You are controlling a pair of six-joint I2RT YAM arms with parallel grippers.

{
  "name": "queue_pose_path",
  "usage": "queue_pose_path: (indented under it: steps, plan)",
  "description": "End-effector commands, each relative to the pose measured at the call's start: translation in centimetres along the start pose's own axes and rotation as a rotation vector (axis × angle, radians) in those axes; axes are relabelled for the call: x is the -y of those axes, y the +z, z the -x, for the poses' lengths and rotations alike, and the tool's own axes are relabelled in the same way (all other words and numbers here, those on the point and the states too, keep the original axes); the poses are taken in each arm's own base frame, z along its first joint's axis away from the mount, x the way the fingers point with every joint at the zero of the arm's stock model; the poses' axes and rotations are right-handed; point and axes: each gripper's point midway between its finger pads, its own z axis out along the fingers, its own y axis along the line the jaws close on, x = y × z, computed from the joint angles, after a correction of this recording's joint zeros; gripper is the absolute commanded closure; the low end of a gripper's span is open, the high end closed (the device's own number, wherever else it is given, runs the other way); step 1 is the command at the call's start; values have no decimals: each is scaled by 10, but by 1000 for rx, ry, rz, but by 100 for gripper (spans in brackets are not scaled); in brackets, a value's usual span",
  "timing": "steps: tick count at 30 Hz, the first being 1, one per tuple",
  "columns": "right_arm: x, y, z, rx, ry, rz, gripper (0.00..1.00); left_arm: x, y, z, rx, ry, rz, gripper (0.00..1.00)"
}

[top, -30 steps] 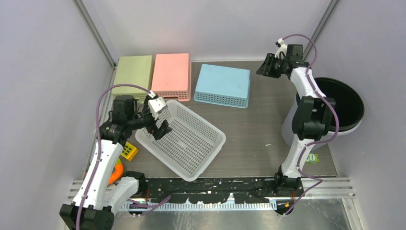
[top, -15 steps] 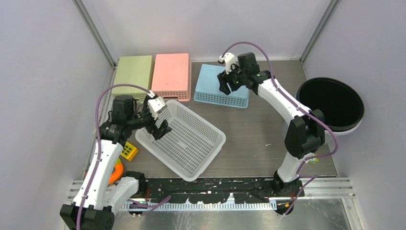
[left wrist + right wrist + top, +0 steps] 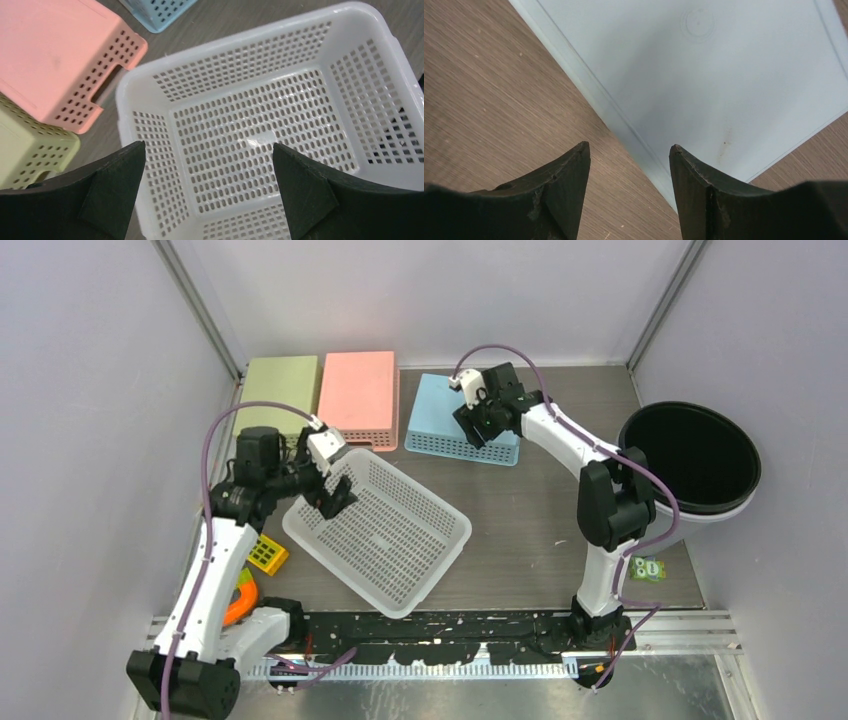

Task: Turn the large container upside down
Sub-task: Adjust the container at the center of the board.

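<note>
A brown wood-grain surface sits inside pale walls. At left, the left end effector hangs with jaws spread wide, gripping nothing, over the left end of the large white container. The container stands mouth up at centre-left. Further right, the right end effector, jaws partly apart and empty, hovers over an edge of the upturned blue basket.

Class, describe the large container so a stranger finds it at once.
Start at the brown table. Before the upturned green basket, pink basket and blue basket at its back lies the white basket. It alone is white, largest, and open side up.
</note>
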Motion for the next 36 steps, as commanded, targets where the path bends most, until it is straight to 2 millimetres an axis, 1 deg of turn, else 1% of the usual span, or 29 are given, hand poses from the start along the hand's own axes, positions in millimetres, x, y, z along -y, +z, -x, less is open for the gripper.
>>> queue_pose_path:
  steps: [1, 2, 3, 6, 7, 8, 9, 13, 16, 19, 21, 22, 26, 27, 30, 33, 36]
  plan:
    - [10, -8, -14, -42, -70, -58, 37, -42, -4, 50, 69, 57, 119, 0]
    - [11, -8, -19, -53, -74, -67, 37, -52, -2, 59, 74, 63, 137, 0]
    - [12, -8, -24, -64, -77, -75, 37, -62, -2, 72, 85, 76, 163, 0]
    - [14, -9, -36, -88, -70, -79, 38, -86, 16, 96, 85, 61, 185, 0]
    - [15, -9, -41, -97, -61, -73, 39, -94, 30, 99, 74, 45, 175, 0]
    - [17, -8, -45, -103, -46, -66, 39, -97, 35, 110, 87, 45, 175, 0]
    - [21, -8, -50, -109, -16, -58, 40, -102, 52, 110, 71, 24, 160, 0]
    - [37, -12, -68, -128, 82, -20, 44, -103, 102, 123, 43, 16, 107, 0]
    - [45, -18, -81, -139, 115, -5, 45, -102, 140, 127, 24, -7, 74, 0]
    - [46, -25, -94, -158, 102, 5, 46, -103, 175, 122, -19, -37, 52, 0]
    - [47, -29, -102, -177, 96, 1, 46, -105, 195, 117, -52, -64, 50, 0]
    - [48, -32, -108, -190, 103, 3, 46, -107, 202, 119, -54, -76, 53, 0]
    - [51, -42, -118, -201, 139, 11, 47, -108, 225, 107, -94, -129, 42, 0]
    - [54, -46, -118, -192, 154, 4, 47, -106, 229, 104, -103, -129, 36, 0]
    - [66, -63, -102, -126, 218, -16, 47, -96, 235, 97, -135, -52, 38, 0]
    - [87, -82, -76, -31, 326, -52, 46, -87, 238, 93, -164, 87, 80, 0]
    - [105, -93, -45, 53, 424, -59, 45, -79, 238, 89, -179, 207, 123, 0]
